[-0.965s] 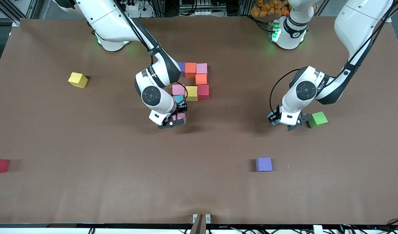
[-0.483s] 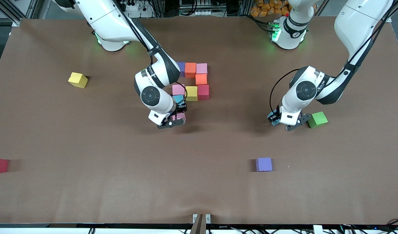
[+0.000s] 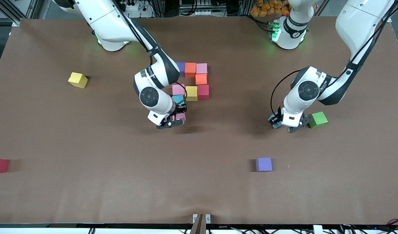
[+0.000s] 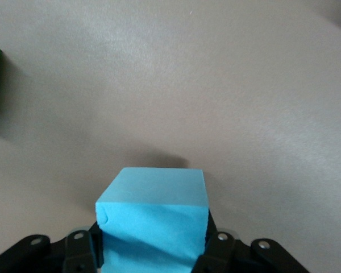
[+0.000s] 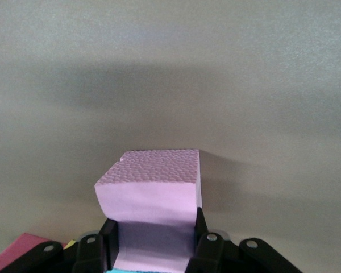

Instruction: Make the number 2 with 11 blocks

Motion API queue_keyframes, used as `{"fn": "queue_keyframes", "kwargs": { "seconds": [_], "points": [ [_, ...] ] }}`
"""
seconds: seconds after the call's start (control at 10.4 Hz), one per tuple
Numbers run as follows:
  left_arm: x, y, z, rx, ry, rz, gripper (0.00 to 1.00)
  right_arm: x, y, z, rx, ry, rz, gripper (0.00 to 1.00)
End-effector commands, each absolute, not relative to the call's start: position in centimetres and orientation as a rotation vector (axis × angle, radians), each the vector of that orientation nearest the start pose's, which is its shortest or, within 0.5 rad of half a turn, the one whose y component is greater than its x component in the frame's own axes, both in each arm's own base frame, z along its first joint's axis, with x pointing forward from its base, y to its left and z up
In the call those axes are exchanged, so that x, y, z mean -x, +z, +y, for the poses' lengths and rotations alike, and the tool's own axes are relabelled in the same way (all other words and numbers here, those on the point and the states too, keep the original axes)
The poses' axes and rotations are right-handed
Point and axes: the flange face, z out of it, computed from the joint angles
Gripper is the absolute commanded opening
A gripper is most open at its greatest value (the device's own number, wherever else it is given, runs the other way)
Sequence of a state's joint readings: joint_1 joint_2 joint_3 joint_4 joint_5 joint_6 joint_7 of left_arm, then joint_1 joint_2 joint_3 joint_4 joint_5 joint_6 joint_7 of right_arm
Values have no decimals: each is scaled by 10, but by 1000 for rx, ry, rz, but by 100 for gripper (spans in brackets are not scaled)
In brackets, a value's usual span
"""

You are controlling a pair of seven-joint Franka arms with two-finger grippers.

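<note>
Brown paper covers the table [image 3: 88, 195], with cabling along the frame's top edge. Upper centre, the right gripper [image 3: 173, 122] clamps a pink block [image 5: 153, 193] beside the block cluster [image 3: 195, 81]. Centre-right, the left gripper [image 3: 283, 125] grips a light blue block [image 4: 153, 219].

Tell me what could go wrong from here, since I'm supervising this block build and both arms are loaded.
1. The right gripper holds a pink block right beside the light blue block of the figure; lowering it could nudge that neighbour.
2. The left gripper holds a light blue cube close to the green cube; a swing could knock it.
</note>
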State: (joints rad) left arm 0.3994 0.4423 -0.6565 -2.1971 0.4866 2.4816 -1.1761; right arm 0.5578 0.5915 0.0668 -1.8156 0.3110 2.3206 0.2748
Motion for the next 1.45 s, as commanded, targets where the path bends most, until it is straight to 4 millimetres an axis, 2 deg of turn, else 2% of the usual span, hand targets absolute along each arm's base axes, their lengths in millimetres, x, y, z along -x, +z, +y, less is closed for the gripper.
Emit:
{"fn": "queue_keyframes", "kwargs": {
  "seconds": [0.0, 0.29, 0.39, 0.48, 0.58, 0.68, 0.97, 1.16, 1.35],
  "points": [
    [-529, 238, -160, 2975, -60, -912, 0, -515, 193, 372, 2926, 320, -127, 0],
    [-536, 253, -189, 2948, -61, -977, 0, -513, 189, 376, 2926, 305, -135, 0],
    [-539, 255, -200, 2944, -37, -1007, 0, -513, 189, 376, 2927, 304, -139, 22],
    [-543, 262, -213, 2950, -5, -1054, 0, -513, 189, 376, 2928, 303, -138, 82],
    [-552, 268, -220, 2944, 52, -1127, 0, -515, 190, 374, 2927, 304, -130, 100],
    [-560, 272, -228, 2925, 114, -1198, 0, -517, 190, 371, 2926, 303, -122, 100],
    [-572, 275, -255, 2825, 166, -1470, 0, -544, 222, 367, 2903, 278, -106, 100],
    [-578, 279, -269, 2775, 173, -1591, 0, -560, 249, 363, 2894, 357, -102, 100],
    [-573, 280, -294, 2721, 187, -1684, 0, -572, 277, 356, 2890, 427, -111, 100]
  ]
}}
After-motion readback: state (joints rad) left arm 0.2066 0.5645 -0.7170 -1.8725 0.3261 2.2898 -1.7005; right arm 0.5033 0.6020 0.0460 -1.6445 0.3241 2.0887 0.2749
